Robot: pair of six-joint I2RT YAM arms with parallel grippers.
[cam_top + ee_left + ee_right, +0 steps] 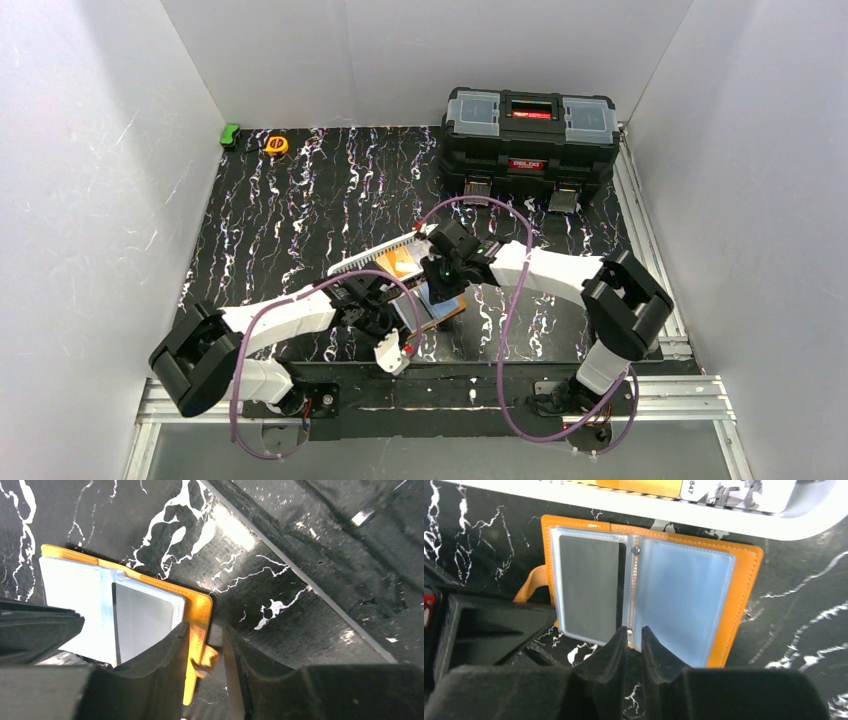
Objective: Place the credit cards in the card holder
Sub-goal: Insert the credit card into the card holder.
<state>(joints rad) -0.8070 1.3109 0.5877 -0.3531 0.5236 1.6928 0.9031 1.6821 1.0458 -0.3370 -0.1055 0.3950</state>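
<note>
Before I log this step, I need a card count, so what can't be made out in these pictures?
- Top view: card holder mostly hidden under the left arm and right arm.
- Right wrist view: the cards in the white basket are cut off by the top edge; count unclear.
- Left wrist view: the left hand covers the holder's near part; whether it grips is unclear.

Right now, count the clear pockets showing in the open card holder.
2: the tab-side pocket, holding a grey card; the other pocket, seemingly empty. More may hide underneath.
</note>
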